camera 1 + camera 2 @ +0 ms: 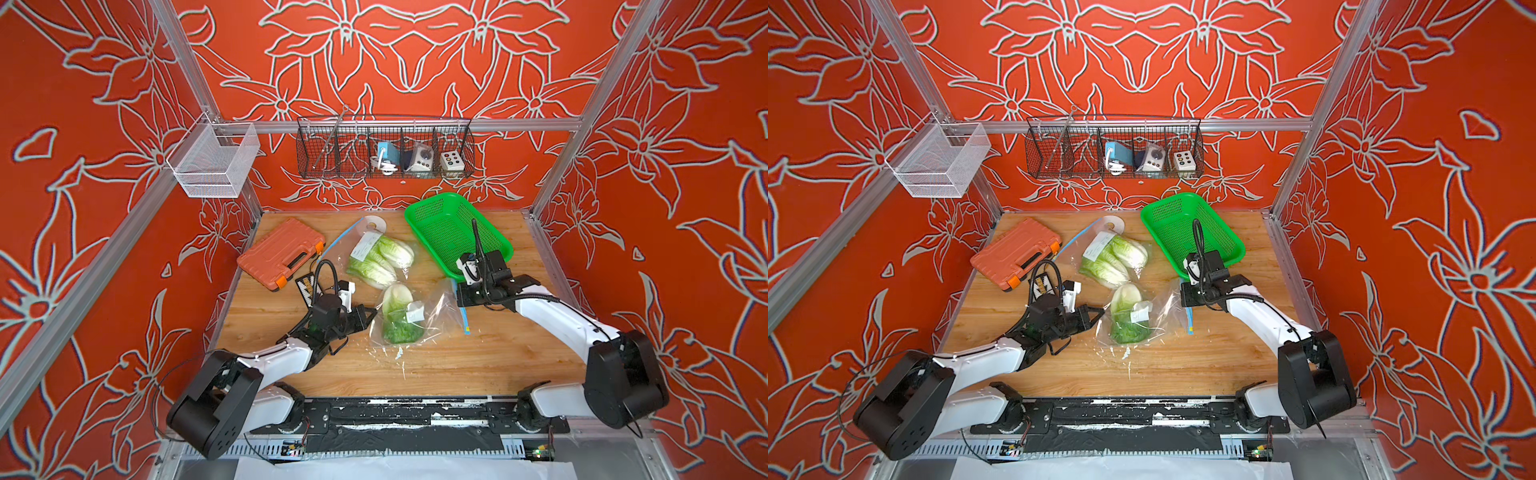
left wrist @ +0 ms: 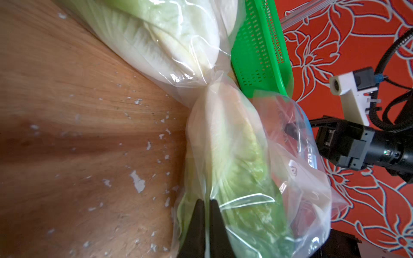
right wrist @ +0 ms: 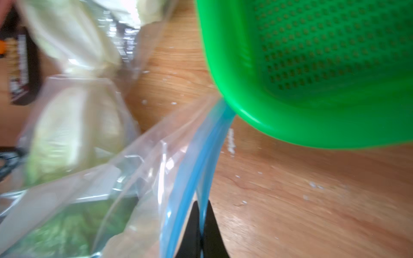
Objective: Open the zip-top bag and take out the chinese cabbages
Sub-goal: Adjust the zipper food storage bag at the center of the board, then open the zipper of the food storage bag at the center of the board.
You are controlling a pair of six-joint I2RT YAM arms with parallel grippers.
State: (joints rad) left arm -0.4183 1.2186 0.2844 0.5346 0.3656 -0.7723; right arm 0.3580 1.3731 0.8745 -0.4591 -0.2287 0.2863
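Left gripper (image 2: 206,203) pinches the bag (image 1: 442,309) film opposite the zip. Right gripper (image 3: 201,204) clamps the blue zip strip (image 3: 196,160). One cabbage (image 1: 397,305) lies inside.

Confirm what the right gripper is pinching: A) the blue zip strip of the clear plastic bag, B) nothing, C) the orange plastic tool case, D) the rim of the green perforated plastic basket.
A: the right wrist view shows the right gripper shut on the blue zip strip of the clear plastic bag.
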